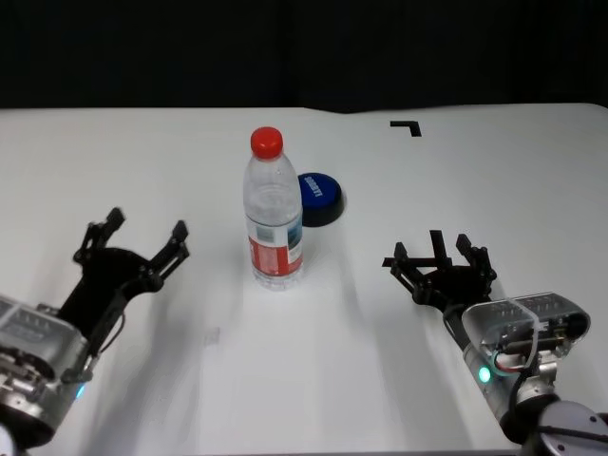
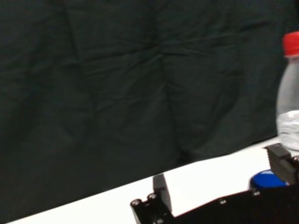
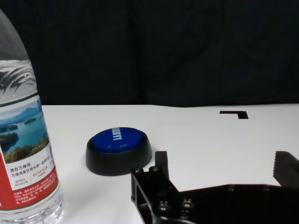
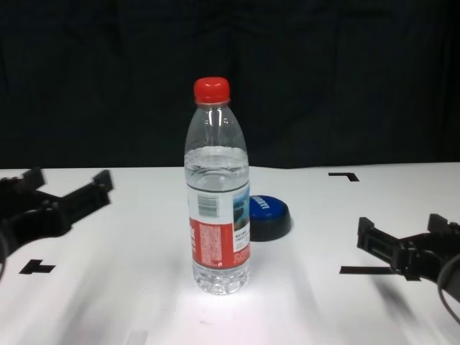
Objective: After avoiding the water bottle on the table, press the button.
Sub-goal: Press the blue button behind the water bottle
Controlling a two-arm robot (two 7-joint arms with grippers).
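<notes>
The water bottle [image 1: 273, 214] stands upright in the middle of the white table [image 1: 380, 380], clear with a red cap and red label. It also shows in the chest view [image 4: 218, 201], the right wrist view [image 3: 23, 140] and the left wrist view [image 2: 290, 93]. The blue button [image 1: 318, 197] sits just behind and right of the bottle; it shows in the right wrist view [image 3: 118, 149] and the chest view [image 4: 267, 214]. My left gripper [image 1: 133, 237] is open and empty, left of the bottle. My right gripper [image 1: 440, 258] is open and empty, right of the bottle and nearer than the button.
A black corner tape mark [image 1: 407, 125] lies at the far right of the table. A black T mark [image 4: 37, 267] lies near the left gripper, and a black strip [image 4: 363, 270] under the right gripper. A dark curtain hangs behind the table.
</notes>
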